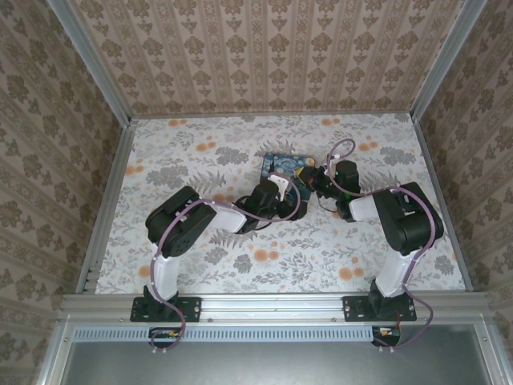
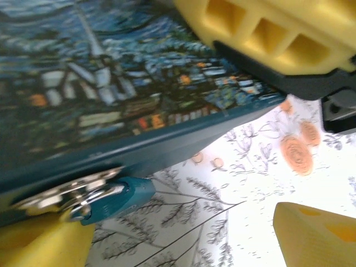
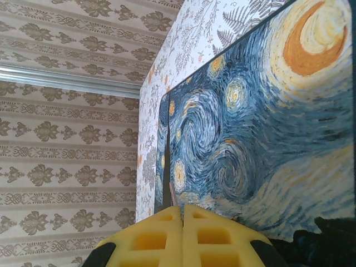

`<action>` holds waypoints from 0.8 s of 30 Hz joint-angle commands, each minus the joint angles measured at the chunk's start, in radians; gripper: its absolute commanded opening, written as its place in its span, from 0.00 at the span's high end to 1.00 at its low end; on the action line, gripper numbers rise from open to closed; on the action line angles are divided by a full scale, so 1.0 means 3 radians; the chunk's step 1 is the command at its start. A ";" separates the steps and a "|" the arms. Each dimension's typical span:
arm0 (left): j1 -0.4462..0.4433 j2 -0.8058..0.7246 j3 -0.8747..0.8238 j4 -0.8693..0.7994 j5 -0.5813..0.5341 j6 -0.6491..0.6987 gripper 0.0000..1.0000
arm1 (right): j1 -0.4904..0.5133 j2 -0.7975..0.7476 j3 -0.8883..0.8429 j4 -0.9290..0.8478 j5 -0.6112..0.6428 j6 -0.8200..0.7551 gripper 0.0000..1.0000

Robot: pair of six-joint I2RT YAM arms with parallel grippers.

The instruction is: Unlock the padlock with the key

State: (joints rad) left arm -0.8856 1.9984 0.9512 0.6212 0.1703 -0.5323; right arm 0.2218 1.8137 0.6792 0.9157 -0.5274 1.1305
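Teal padlock (image 2: 127, 198) with silvery shackle (image 2: 89, 196).

walls (image 1: 272, 48): beige damask wallpaper | surface (image 1: 184, 152): white floral print, orange blooms | frame (image 1: 272, 303): aluminium rails | light: even

The left arm (image 1: 180, 228) and the right arm (image 1: 405, 220) look alike: bulky black rounded joint housings linked by white tubular segments, each rising from a flat black base plate (image 1: 166, 307) with small fasteners at its corners. A thin lilac cable (image 1: 154, 269) runs in loose loops along each arm from base to wrist. The right gripper's fingers (image 3: 150, 242) are bright yellow blocks moulded with square pockets and seated in black holders (image 3: 100, 257), and the left gripper's fingers (image 2: 320, 233) are the same yellow, soft-edged and matte.
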 commanded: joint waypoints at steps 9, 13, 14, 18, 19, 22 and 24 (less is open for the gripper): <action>0.0104 0.0160 -0.0175 0.0818 0.0241 -0.0628 0.15 | 0.0019 0.0151 -0.0069 -0.0071 0.0060 0.0045 1.00; 0.0141 0.0268 -0.0265 0.1044 0.0170 -0.0880 0.16 | 0.0019 0.0151 -0.0073 -0.0064 0.0060 0.0053 1.00; 0.0140 0.0286 -0.0276 0.1075 0.0148 -0.0926 0.16 | 0.0022 0.0149 -0.0071 -0.0062 0.0060 0.0051 1.00; 0.0147 0.0334 -0.0350 0.1183 0.0024 -0.1068 0.19 | 0.0020 0.0151 -0.0071 -0.0051 0.0063 0.0055 1.00; 0.0146 0.0346 -0.0371 0.1220 0.0002 -0.1103 0.20 | 0.0018 0.0148 -0.0070 -0.0051 0.0061 0.0051 1.00; 0.0140 0.0369 -0.0434 0.1394 -0.0054 -0.1193 0.25 | 0.0017 0.0164 -0.0076 -0.0039 0.0062 0.0056 1.00; 0.0137 0.0380 -0.0445 0.1454 -0.0064 -0.1227 0.26 | 0.0020 0.0176 -0.0079 -0.0025 0.0063 0.0066 1.00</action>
State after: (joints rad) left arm -0.8490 2.0773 0.8433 1.0367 0.1776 -0.8455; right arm 0.2214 1.8267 0.6788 0.9443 -0.5259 1.1385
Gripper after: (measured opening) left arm 0.739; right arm 0.067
